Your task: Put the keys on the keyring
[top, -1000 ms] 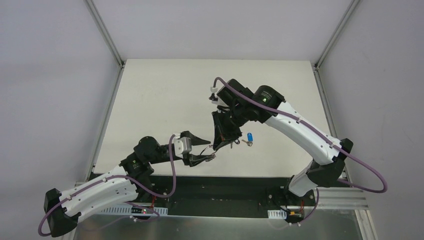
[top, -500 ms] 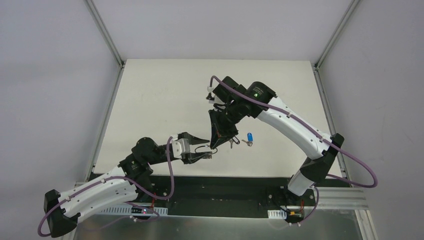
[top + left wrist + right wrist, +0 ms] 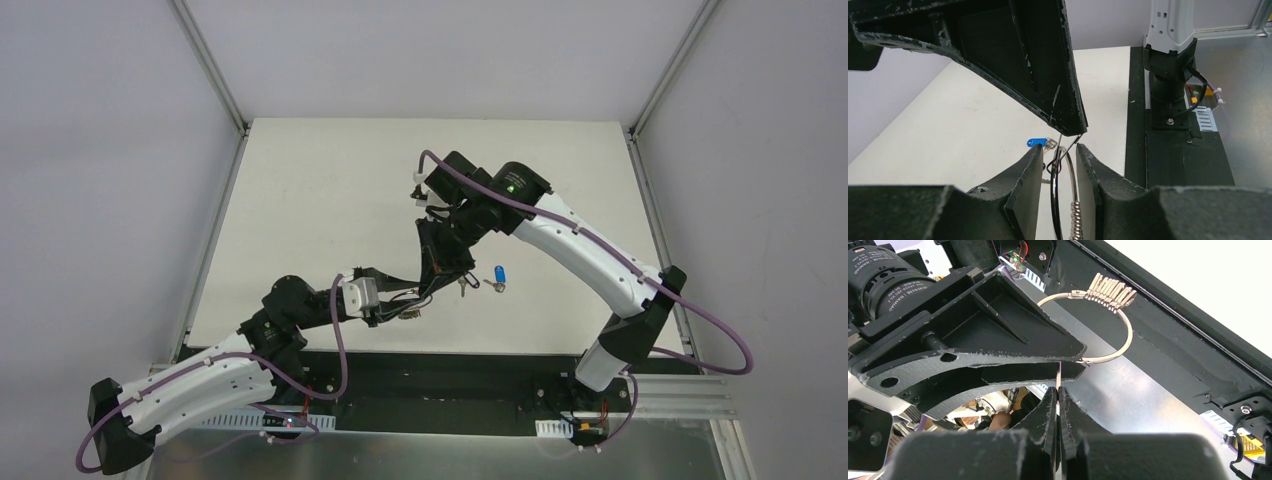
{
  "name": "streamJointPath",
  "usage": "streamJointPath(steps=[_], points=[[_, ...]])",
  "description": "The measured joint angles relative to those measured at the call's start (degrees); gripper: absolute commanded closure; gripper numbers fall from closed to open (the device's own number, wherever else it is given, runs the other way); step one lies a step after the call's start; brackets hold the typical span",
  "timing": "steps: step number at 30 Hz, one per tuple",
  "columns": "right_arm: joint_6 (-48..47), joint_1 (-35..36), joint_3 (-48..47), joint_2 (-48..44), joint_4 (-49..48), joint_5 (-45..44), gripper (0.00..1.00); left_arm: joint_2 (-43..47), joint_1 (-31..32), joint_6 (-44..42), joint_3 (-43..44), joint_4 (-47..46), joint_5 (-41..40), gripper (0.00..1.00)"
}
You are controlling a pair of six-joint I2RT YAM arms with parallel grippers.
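Pinches a thin metal strip [image 3: 1058, 375] in the clenched right fingers [image 3: 1053, 399], tips pointing down at the left fingers [image 3: 1075, 354]. Brackets the keyring [image 3: 1109, 290] with those, partly apart; cannot tell whether gripped. Has the blue key [image 3: 499, 274] lying on the counter [image 3: 320, 200] just beside, to the right. Sits close to the front edge, with open counter behind and to the left.

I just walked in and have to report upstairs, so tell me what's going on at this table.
Two arms meet at a wire keyring in mid-air near the front edge of the table. The left end effector has its jaws either side of the ring, a gap showing; whether it grips is unclear. The right end effector is shut on a thin metal strip reaching the ring, possibly a key blade. The blue-headed key lies on the table, not yet threaded.
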State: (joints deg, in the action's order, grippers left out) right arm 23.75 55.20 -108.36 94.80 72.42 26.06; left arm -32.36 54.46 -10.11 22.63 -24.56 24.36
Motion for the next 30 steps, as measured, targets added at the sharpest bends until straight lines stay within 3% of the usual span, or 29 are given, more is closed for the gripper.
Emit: streamJointPath(steps=[7, 12, 20, 30], points=[[0.00, 0.00, -0.02, 0.46, -0.02, 0.22, 1.00, -0.70, 0.00, 0.00, -0.07, -1.38, 0.26, 0.77], [-0.02, -0.17, -0.04, 0.46, 0.07, 0.28, 1.00, -1.73, 0.00, 0.02, -0.07, -1.68, 1.18, 1.00], [0.02, -0.46, -0.04, 0.46, 0.20, 0.28, 1.00, -2.12, 0.33, -0.24, -0.07, -1.77, 1.77, 1.00], [0.22, -0.20, 2.45, -1.66, -4.26, -0.31, 0.66, -1.73, 0.33, 0.76, -0.07, -1.53, -0.92, 1.00]])
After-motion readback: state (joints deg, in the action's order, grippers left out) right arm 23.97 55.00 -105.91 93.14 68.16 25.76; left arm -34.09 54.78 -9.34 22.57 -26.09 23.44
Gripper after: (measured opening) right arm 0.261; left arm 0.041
